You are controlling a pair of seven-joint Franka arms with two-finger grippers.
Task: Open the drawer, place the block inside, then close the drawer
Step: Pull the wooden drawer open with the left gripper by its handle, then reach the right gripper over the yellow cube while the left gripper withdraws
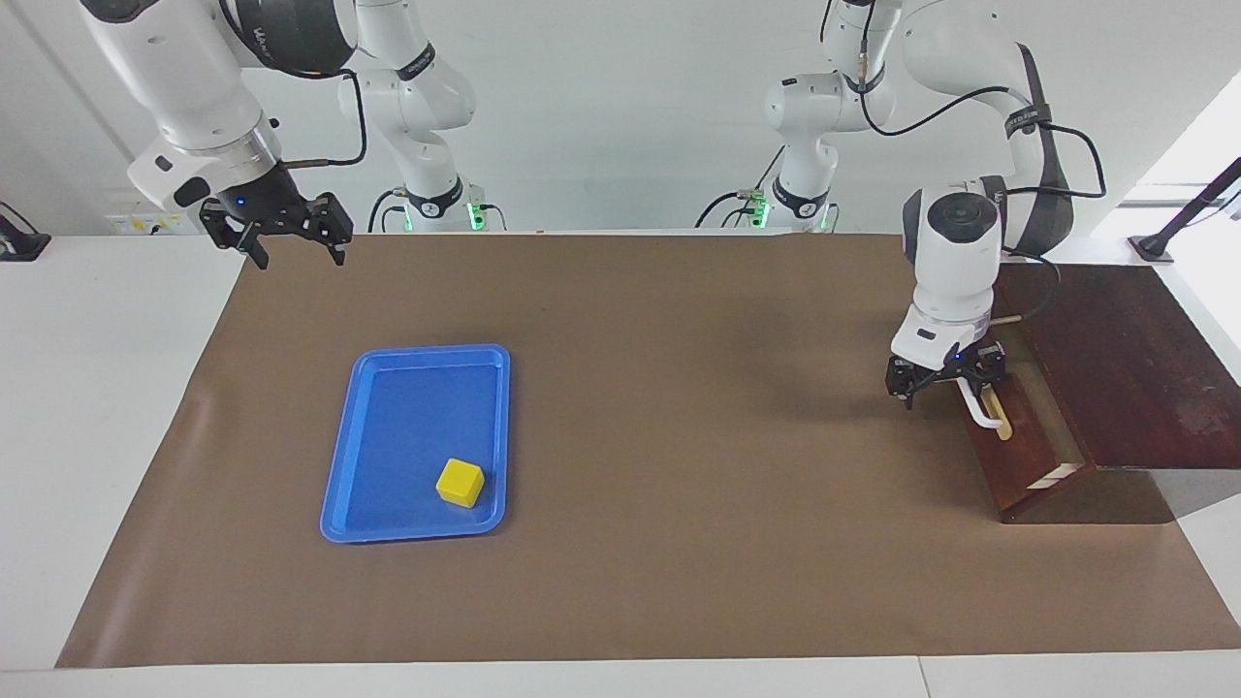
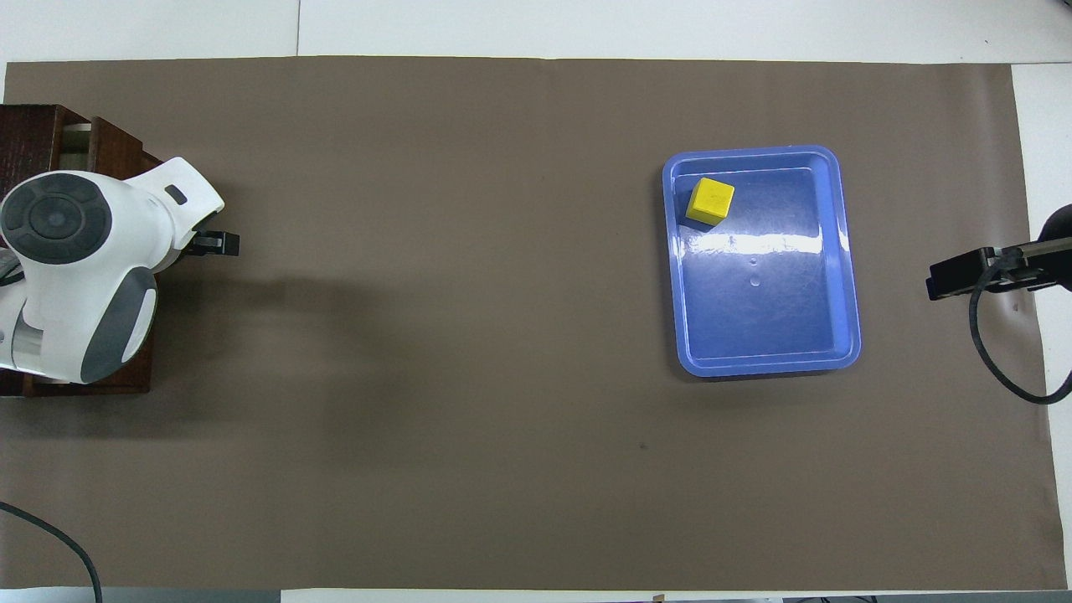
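Note:
The drawer (image 1: 1018,463) is dark reddish-brown wood and stands at the left arm's end of the table. It is pulled out a little, so a strip of its pale inside (image 1: 1059,431) shows. My left gripper (image 1: 945,386) is low at the robot-side end of its white bar handle (image 1: 984,412), fingers apart. In the overhead view the arm hides most of the drawer (image 2: 109,151). The yellow block (image 1: 460,482) lies in the blue tray (image 1: 388,528), at the corner farthest from the robots (image 2: 710,201). My right gripper (image 1: 286,242) waits open and empty, raised over the mat's edge.
The blue tray (image 2: 766,366) lies on the brown mat (image 1: 679,436) toward the right arm's end. The dark wooden cabinet top (image 1: 1125,368) sits over the drawer. A black stand (image 1: 1188,218) is on the white table by the cabinet.

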